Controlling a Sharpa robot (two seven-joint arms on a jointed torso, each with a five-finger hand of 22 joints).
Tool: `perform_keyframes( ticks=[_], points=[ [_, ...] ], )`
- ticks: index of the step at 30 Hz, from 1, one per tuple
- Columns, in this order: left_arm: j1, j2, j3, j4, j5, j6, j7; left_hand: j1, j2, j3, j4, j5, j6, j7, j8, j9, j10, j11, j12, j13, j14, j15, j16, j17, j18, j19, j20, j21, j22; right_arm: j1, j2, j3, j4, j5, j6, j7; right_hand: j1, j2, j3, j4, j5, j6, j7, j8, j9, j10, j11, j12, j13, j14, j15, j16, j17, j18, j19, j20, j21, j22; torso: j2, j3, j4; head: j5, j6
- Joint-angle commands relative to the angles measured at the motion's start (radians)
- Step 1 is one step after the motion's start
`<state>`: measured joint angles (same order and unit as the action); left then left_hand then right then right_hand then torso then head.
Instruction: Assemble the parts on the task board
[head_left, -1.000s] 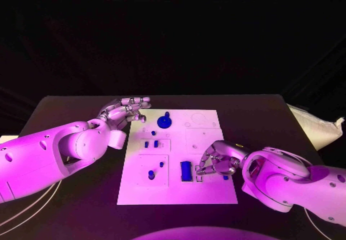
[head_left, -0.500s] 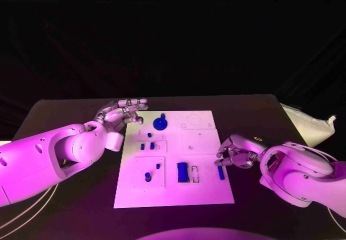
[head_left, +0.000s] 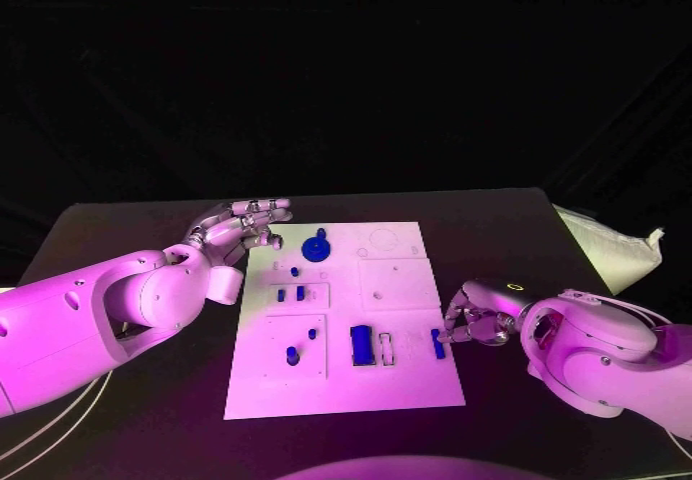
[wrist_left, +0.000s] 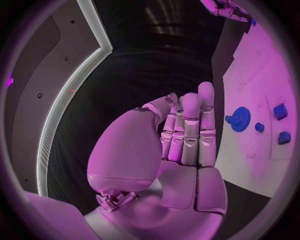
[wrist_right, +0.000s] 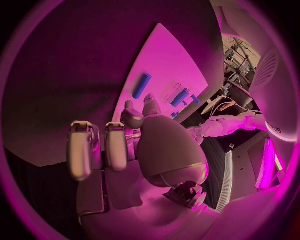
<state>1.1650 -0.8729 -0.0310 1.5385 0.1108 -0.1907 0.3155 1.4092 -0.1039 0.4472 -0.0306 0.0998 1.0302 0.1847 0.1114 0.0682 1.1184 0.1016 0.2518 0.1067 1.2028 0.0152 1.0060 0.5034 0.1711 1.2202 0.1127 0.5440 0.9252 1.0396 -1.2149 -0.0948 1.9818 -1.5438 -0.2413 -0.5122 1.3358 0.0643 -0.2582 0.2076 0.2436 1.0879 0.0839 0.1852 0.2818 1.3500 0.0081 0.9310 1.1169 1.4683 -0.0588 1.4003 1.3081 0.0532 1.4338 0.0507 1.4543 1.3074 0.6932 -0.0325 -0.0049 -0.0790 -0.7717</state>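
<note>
The white task board (head_left: 404, 385) lies mid-table. On it are a blue gear (head_left: 315, 245), a blue block (head_left: 361, 345) beside an empty slot, several small blue pegs (head_left: 290, 294), and a slim blue bar (head_left: 437, 343) near the right edge. My right hand (head_left: 477, 320) sits just off that edge beside the bar, fingers curled in and holding nothing. In the right wrist view the blue bar (wrist_right: 142, 85) lies free on the board (wrist_right: 169, 60) beyond the fingertips (wrist_right: 149, 106). My left hand (head_left: 238, 228) hovers at the board's far left corner, fingers (wrist_left: 190, 130) straight and empty, with the gear (wrist_left: 238, 119) nearby.
A pale bag (head_left: 617, 250) lies at the table's right edge. Bare black table (head_left: 130, 225) surrounds the board on all sides. My left forearm (head_left: 101, 310) stretches along the board's left side.
My right hand has drawn back from over the board to its right edge, leaving the blue bar lying there. The left hand has hardly moved.
</note>
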Motion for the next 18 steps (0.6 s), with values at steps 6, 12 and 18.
perform_keyframes(
  ticks=[6, 12, 18],
  points=[
    [-0.002, 0.002, 0.0, 0.0, -0.003, 0.02, 0.005, 0.006, 0.005, 0.001, -0.007, 0.003, -0.005, -0.002, 0.005, 0.0, -0.007, 0.002, 0.003, 0.001, -0.004, 0.0, 0.004, -0.001, 0.01, -0.006, 0.0, -0.001, 0.001, -0.013, 0.02, -0.001, -0.005, -0.054, 0.079, -0.05, -0.002, -0.013, -0.008, 0.006, -0.005, 0.011, -0.001, 0.0, 0.001, 0.007, -0.003, 0.001, 0.001, 0.054, -0.002, -0.003, 0.005, -0.005, 0.005, 0.003, 0.002, 0.075, 0.001, -0.0005, -0.0001, 0.001, 0.0],
    [-0.002, 0.002, 0.0, 0.001, -0.003, 0.021, 0.005, 0.006, 0.005, 0.001, -0.007, 0.003, -0.005, -0.002, 0.005, 0.0, -0.007, 0.002, 0.003, 0.001, -0.004, 0.0, 0.004, -0.001, 0.01, -0.006, 0.0, -0.001, 0.001, -0.02, 0.037, -0.002, -0.013, -0.051, 0.086, -0.051, -0.001, -0.012, -0.008, 0.008, -0.004, 0.013, -0.002, 0.0, 0.001, 0.008, -0.004, 0.002, 0.002, 0.055, -0.002, -0.003, 0.005, -0.005, 0.005, 0.003, 0.002, 0.075, 0.001, -0.0009, 0.0002, 0.001, -0.003],
    [-0.003, 0.002, 0.0, 0.001, -0.003, 0.021, 0.005, 0.006, 0.005, 0.001, -0.007, 0.003, -0.005, -0.002, 0.005, 0.0, -0.007, 0.002, 0.003, 0.001, -0.004, 0.0, 0.004, -0.001, 0.01, -0.006, 0.0, -0.001, 0.001, -0.025, 0.057, -0.002, -0.016, -0.064, 0.086, -0.053, 0.015, -0.008, -0.004, 0.005, 0.0, 0.017, -0.004, -0.002, 0.002, 0.009, -0.006, 0.002, 0.003, 0.055, -0.004, -0.003, 0.006, -0.005, 0.006, 0.001, 0.002, 0.075, 0.001, -0.0012, 0.0005, 0.002, -0.004]
  ],
)
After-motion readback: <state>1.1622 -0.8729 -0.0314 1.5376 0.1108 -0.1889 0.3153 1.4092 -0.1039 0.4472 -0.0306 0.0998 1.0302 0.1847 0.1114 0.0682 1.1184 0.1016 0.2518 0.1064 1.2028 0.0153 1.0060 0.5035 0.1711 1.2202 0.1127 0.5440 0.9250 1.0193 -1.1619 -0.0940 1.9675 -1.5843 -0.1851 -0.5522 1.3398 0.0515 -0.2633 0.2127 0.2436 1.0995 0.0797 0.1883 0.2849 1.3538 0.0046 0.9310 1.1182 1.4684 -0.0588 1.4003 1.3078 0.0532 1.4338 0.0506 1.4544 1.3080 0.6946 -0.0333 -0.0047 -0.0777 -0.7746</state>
